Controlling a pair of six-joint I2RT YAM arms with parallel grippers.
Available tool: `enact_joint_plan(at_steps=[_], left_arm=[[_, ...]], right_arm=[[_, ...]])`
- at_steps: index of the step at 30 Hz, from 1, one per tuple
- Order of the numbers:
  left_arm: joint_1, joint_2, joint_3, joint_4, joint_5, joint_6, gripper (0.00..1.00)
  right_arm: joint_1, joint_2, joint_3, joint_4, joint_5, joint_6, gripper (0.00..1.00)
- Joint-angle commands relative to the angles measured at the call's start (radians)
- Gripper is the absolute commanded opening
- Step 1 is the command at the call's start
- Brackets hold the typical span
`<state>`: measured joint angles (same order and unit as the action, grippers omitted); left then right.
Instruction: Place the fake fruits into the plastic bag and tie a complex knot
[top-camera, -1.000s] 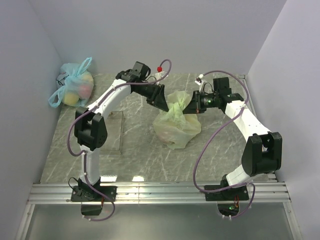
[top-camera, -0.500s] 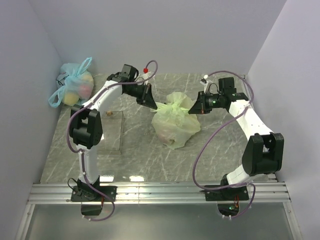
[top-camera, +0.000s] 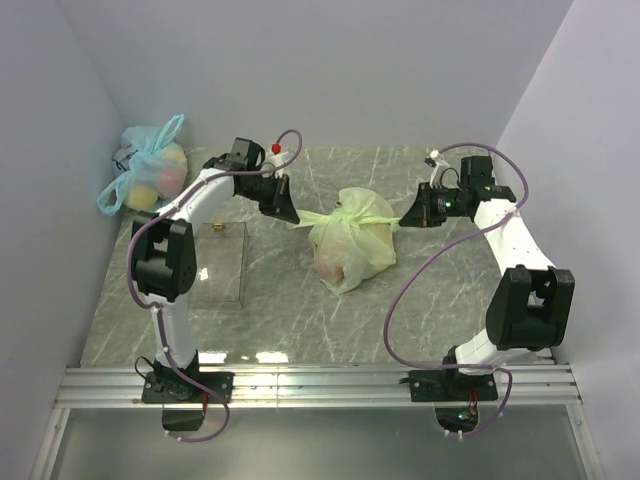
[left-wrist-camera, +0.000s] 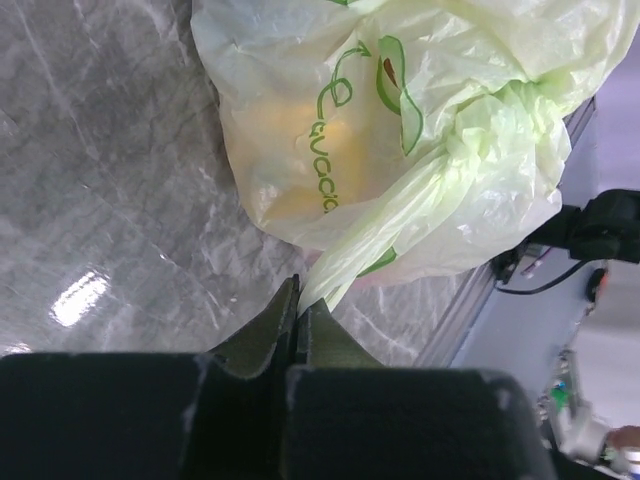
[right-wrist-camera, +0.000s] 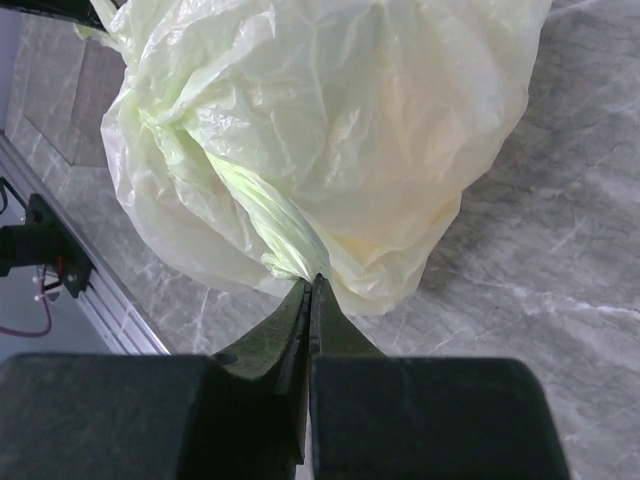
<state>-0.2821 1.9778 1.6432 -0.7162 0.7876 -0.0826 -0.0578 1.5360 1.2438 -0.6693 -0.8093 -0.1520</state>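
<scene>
- Left wrist view: the left gripper (left-wrist-camera: 298, 300) has its fingers pinched tight on a twisted handle (left-wrist-camera: 400, 215) of the bag (left-wrist-camera: 300, 120).
- Right wrist view: the right gripper (right-wrist-camera: 311, 285) is clamped on the other handle (right-wrist-camera: 262, 215).
- From above, both handles run taut from a knot (top-camera: 355, 213) atop the bag, toward 9 and 3 o'clock.
- The bag sits mid-table (top-camera: 280, 310), with fruits (top-camera: 332, 264) dimly visible inside.
- A clear tray (top-camera: 215, 280) lies at its 9 o'clock, and a blue bag (top-camera: 150, 178) at 10 o'clock.
</scene>
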Motion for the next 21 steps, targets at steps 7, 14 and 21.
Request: enact_joint_plan(at_steps=[7,14,21], left_arm=[[-0.005,-0.105,0.066,-0.002,-0.036,0.201,0.7],[0.001,-0.189,0.086,0.092,-0.103,0.276,0.99],[0.026,-0.294,-0.02,0.282,-0.134,0.401,0.99]], right_arm=[[0.009,0.035,0.172,-0.122,-0.001,-0.093,0.38],[0.053,0.045,0.339,-0.225,0.148,-0.294,0.75],[0.24,0.114,0.427,-0.361,0.344,-0.543,0.75]])
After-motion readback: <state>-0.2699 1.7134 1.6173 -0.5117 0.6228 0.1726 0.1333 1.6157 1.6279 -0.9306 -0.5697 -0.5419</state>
